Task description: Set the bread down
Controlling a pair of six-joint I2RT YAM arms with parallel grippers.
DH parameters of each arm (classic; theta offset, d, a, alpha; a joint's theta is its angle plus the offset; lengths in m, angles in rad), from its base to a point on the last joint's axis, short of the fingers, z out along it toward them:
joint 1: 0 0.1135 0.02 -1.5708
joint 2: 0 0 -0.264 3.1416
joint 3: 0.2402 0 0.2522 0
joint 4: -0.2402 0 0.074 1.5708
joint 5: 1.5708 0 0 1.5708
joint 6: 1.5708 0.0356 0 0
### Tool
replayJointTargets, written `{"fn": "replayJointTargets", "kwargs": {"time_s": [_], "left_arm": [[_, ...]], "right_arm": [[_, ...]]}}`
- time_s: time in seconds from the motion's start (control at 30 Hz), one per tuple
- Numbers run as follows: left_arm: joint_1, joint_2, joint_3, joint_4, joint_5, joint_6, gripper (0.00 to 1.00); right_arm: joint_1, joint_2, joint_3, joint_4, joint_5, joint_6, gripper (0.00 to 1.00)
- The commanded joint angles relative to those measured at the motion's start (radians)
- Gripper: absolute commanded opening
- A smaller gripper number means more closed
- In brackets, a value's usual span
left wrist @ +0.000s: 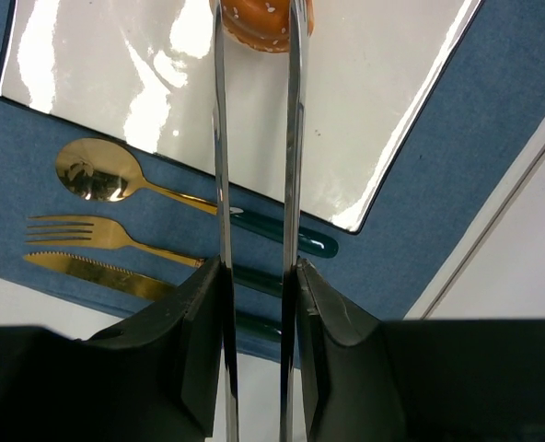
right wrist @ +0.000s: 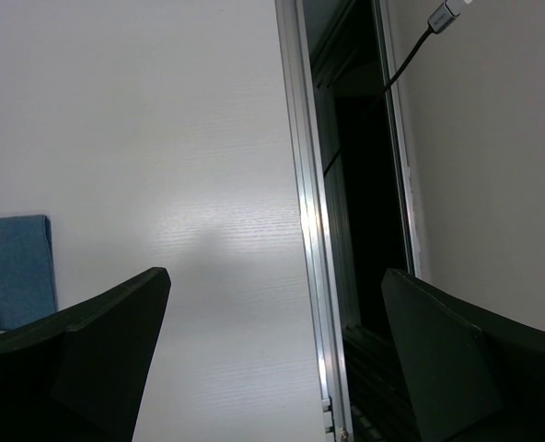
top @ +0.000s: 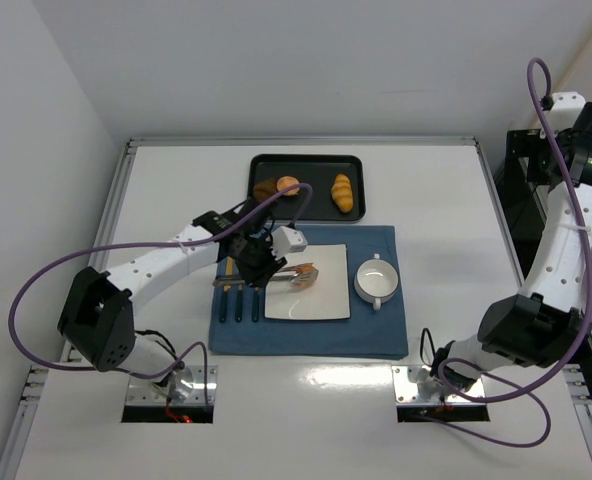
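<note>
A blue mat [top: 376, 340] is laid at the middle of the desk [top: 456, 200], and a white plate [top: 321, 300] is set at the mat's centre. The tongs [left wrist: 222, 184] are squeezed by the left gripper [left wrist: 259, 276] and clamped on the bread [left wrist: 259, 23], which is held over the plate's middle. If it is released too high, the glossy bun may roll off the plate.
</note>
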Motion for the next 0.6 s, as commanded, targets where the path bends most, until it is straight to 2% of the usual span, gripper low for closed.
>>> {"fn": "replayJointTargets", "kwargs": {"time_s": [0.0, 0.2, 0.57], "left_arm": [[-0.012, 0.000, -0.018, 0.053, 0.019, -0.013, 0.21], [-0.012, 0.000, -0.018, 0.063, 0.019, -0.013, 0.39], [-0.012, 0.020, 0.000, 0.033, 0.028, -0.013, 0.47]], "right_arm": [[0.002, -0.018, 0.048, 0.020, -0.013, 0.015, 1.00], [0.002, -0.009, 0.057, 0.011, -0.013, 0.015, 1.00], [0.002, 0.009, 0.077, 0.011, -0.004, 0.015, 1.00]]}}
